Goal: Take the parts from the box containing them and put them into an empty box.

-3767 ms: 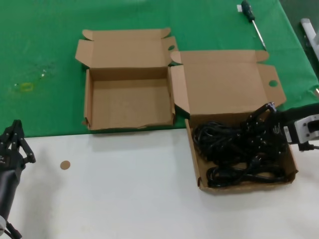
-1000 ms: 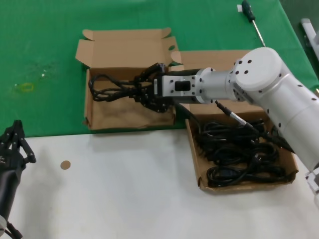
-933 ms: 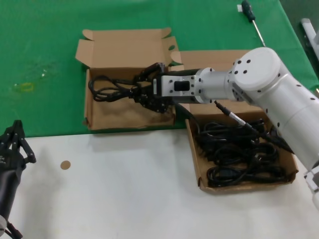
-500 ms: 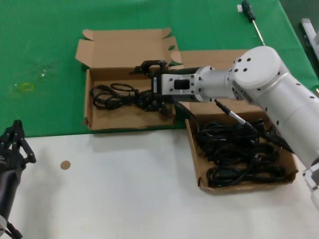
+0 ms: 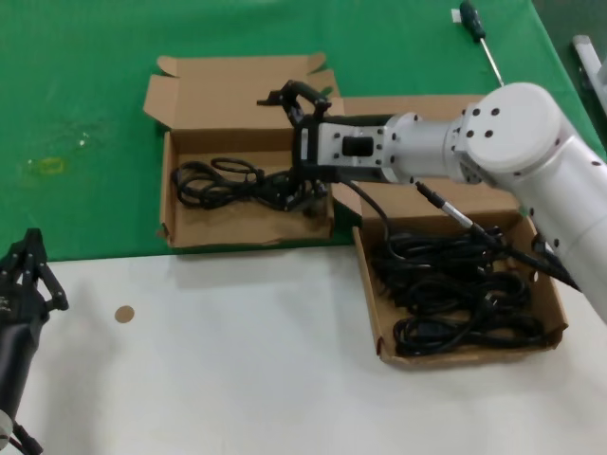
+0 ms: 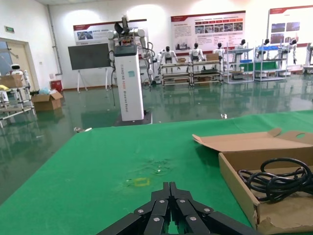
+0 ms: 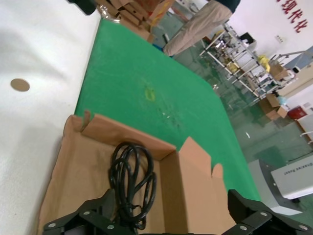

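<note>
Here the right gripper (image 5: pixel 302 142) hangs over the right end of the smaller box (image 5: pixel 171 227), its jaws spread wide and holding nothing. One cord bundle (image 5: pixel 228 182) lies flat on that box's floor, stretching from the left wall toward the gripper, its near end below and between the open fingers; whether it touches the lower one cannot be told. The remaining cords (image 5: pixel 455 289) sit heaped in the wider box (image 5: pixel 379 327), just beside the smaller one. The right wrist view alone shows the bundle (image 7: pixel 132 183) as a coiled loop running between the two parted fingers (image 7: pixel 80 221). The left wrist view shows the left gripper (image 6: pixel 168 213), fingers pressed together, parked well apart from the box, with the cord (image 6: pixel 279 178) inside it.
</note>
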Robot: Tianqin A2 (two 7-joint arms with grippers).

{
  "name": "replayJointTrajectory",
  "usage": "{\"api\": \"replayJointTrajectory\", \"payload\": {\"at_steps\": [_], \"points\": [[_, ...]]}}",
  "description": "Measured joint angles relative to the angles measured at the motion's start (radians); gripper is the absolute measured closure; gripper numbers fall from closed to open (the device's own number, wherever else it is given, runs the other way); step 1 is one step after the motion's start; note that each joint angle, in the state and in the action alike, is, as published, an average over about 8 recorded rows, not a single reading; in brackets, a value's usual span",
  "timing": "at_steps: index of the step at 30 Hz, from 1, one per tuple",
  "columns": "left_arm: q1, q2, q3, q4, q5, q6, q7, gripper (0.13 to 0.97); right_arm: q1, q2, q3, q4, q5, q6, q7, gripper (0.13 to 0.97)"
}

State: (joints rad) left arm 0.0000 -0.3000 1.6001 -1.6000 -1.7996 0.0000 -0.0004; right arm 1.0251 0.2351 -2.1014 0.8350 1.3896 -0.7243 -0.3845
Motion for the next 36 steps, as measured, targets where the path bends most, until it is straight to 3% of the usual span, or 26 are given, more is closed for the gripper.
{"api": "replayJointTrajectory", "payload": {"at_steps": [9,16,25,33,36], "points": [[0.0,0.0,0.0,0.0,0.0,0.0,0.0,0.944,-0.027,0.03,0.002,0.083,-0.015,0.005,0.059,0.215],[0.0,0.0,0.0,0.0,0.0,0.0,0.0,0.939,-0.051,0.031,0.014,0.1,-0.005,0.022,0.068,0.186],[0.0,0.0,0.0,0.0,0.0,0.0,0.0,0.873,-0.149,0.034,0.063,0.167,0.037,0.092,0.099,0.135],[0.0,0.0,0.0,0.0,0.0,0.0,0.0,0.735,-0.255,0.038,0.116,0.239,0.082,0.168,0.134,0.129],[0.0,0.0,0.0,0.0,0.0,0.0,0.0,0.735,-0.295,0.039,0.136,0.266,0.099,0.197,0.147,0.129]]}}
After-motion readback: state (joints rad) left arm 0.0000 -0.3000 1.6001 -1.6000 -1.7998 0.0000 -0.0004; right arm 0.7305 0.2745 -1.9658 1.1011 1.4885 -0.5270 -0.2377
